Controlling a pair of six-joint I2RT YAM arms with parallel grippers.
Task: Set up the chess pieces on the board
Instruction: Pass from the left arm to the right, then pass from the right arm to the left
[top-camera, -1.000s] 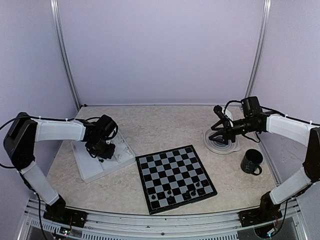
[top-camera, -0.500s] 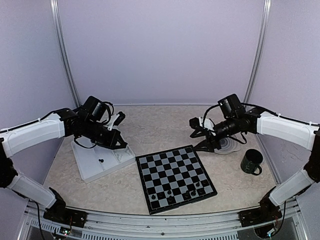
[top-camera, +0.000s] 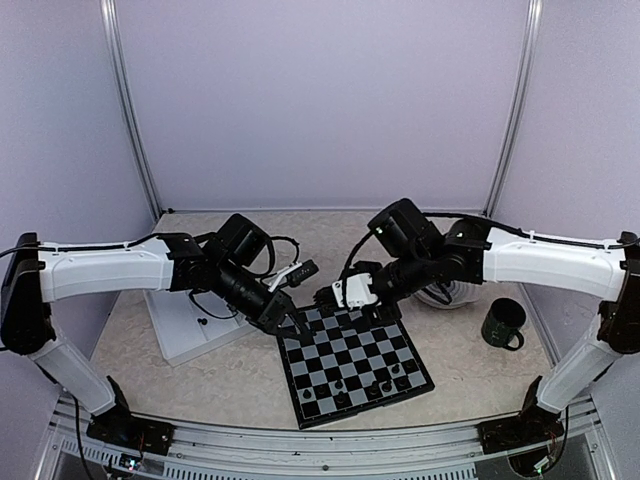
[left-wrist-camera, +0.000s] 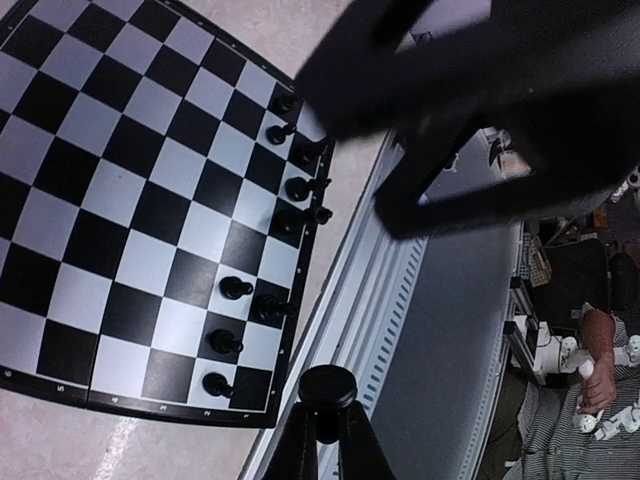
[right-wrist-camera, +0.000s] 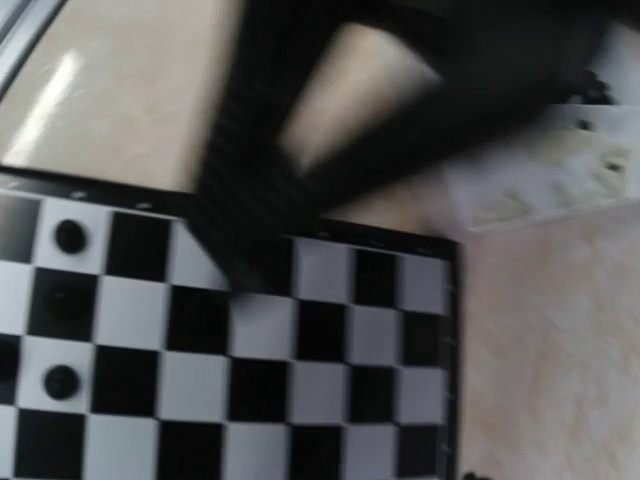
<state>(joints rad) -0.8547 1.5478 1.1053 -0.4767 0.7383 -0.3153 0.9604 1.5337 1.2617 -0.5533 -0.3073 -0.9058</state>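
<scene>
Your left pincer (top-camera: 291, 319) is shut over the board's (top-camera: 332, 346) far left corner — holding a black piece. The right pincer (top-camera: 331, 298), jaws apart, hangs over the far edge. The black pieces (top-camera: 371, 385) stand along the near edge.

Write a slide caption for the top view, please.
Left gripper and right gripper hover over the far edge of the board; black pieces stand near its front edge.

The board (top-camera: 335, 352) lay flat, a square of black and pale squares. Small black chess pieces (left-wrist-camera: 236, 288) stood upright along its near edge. One more black piece (left-wrist-camera: 328, 380) sat pinched in the left claw (left-wrist-camera: 328, 402).
</scene>
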